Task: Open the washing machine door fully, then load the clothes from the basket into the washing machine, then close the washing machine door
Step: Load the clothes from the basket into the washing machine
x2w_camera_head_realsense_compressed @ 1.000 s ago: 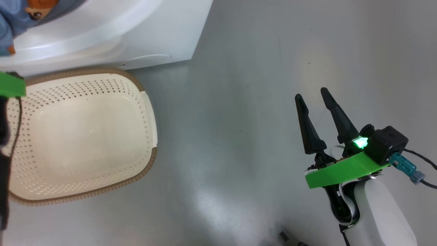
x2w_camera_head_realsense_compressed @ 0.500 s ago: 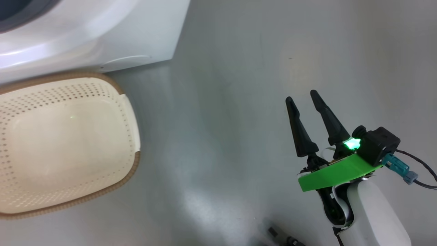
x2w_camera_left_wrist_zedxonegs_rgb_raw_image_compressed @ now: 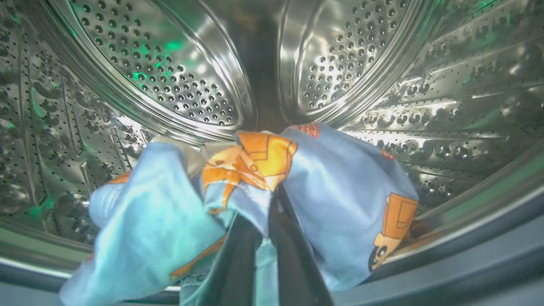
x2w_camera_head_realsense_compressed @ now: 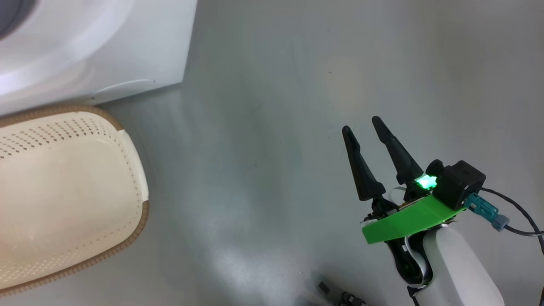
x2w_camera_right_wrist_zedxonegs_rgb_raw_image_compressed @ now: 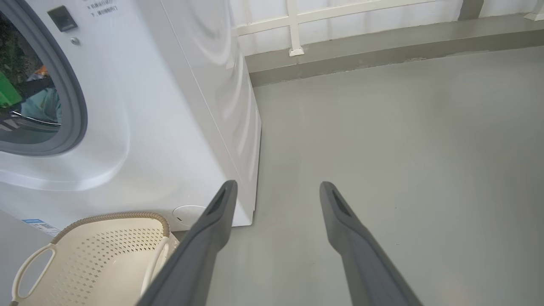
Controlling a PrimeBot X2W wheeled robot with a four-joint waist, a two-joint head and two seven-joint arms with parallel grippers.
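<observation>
**Item 1: left gripper** (x2w_camera_left_wrist_zedxonegs_rgb_raw_image_compressed: pixel 267 221). The fingers are pinching tight together on the clothes (x2w_camera_left_wrist_zedxonegs_rgb_raw_image_compressed: pixel 340 191), gripping a bunched fold of light-blue fabric with orange prints. The cloth is draping down on either side of them.
- Location: the gripper is reaching inside the washing machine (x2w_camera_right_wrist_zedxonegs_rgb_raw_image_compressed: pixel 170 106), within its perforated steel drum (x2w_camera_left_wrist_zedxonegs_rgb_raw_image_compressed: pixel 170 76). The bundle is hanging low over the drum's lower wall. Whether it is touching the steel cannot be told.
- Change: a second ago this fabric was showing at the machine's mouth, in the top-left corner of the head view. It is now sitting well inside the drum. From the right wrist view, blue cloth is showing through the ring of the grey gasket (x2w_camera_right_wrist_zedxonegs_rgb_raw_image_compressed: pixel 80 110).

**Item 2: right gripper** (x2w_camera_head_realsense_compressed: pixel 361 125). Its jaws are standing wide and carrying nothing. It is hovering over bare floor (x2w_camera_head_realsense_compressed: pixel 263 127), well apart from the machine, in the same pose as a second ago.

**Item 3: basket** (x2w_camera_head_realsense_compressed: pixel 143 214). It is sitting on the floor just in front of the machine. The part in view is holding no garment.

**Note.** The basket and machine are sliding leftward across the head view. That is the camera turning, not the things moving.

**Assessment.** Loading is probably nearing its end. What is remaining is letting go of the cloth, drawing the arm out past the gasket, then shutting the washing machine door. One risk is fabric trailing over the gasket lip as the arm withdraws.
</observation>
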